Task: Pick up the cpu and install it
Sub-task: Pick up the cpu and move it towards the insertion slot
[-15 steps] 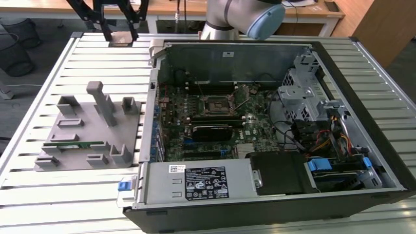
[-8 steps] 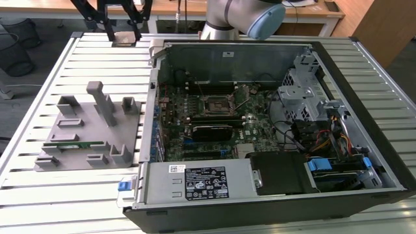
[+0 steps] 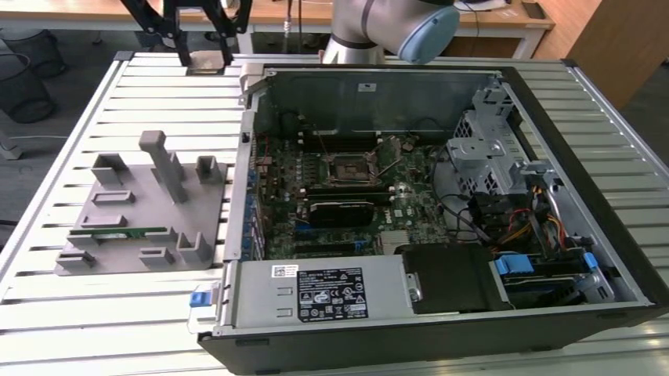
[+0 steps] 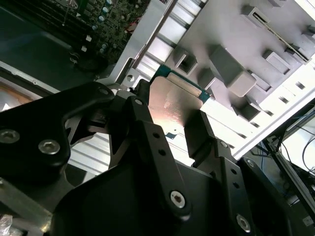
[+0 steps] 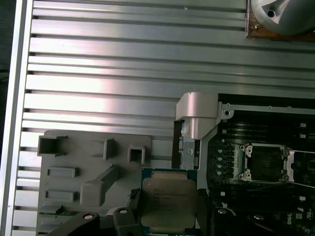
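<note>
the end effector (image 3: 206, 61) was clamped on the cpu (image 3: 206, 70) and held it off the tabletop (image 3: 105, 313), near the far edge in the exterior view, just beyond the corner of the open computer case (image 3: 616, 204). in the first wrist view the cpu (image 5: 170, 196) was a flat square with a dull silvery metal top and a thin green rim. one black finger (image 5: 132, 204) pressed on each of two opposite sides. in the second wrist view its other face (image 4: 172, 103) looked smooth and shiny between the matte black fingers (image 4: 196, 132).

the tabletop was made of long ribbed aluminium slats with a soft shine. a grey plastic fixture (image 3: 146, 211) with blocky posts and square pockets lay on it beside the case, and a thin green memory stick (image 3: 121, 233) sat in it. inside the case the dark motherboard (image 3: 418, 207) carried a black square-framed socket (image 3: 345, 168).
</note>
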Robot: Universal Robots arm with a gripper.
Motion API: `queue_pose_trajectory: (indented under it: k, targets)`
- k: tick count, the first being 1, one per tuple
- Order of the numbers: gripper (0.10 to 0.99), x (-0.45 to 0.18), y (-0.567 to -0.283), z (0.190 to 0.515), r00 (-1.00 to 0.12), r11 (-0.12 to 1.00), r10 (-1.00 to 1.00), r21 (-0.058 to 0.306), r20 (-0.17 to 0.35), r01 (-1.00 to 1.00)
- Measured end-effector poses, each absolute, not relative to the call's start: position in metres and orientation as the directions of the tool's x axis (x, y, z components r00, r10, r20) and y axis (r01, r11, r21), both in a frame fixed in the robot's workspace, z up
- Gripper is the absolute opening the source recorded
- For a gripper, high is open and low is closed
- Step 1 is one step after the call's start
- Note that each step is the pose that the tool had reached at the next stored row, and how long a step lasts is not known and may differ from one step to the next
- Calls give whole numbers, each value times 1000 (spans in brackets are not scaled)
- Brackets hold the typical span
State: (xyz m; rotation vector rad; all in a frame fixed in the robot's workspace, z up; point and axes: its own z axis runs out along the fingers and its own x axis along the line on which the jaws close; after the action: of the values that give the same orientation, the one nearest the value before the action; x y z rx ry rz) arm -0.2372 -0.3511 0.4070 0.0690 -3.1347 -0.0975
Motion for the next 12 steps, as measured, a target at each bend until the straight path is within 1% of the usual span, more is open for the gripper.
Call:
queue_pose_trajectory:
  k: [12]
  targets:
    - [529,-227,-351,407,-999,997,-44,62,3,-44]
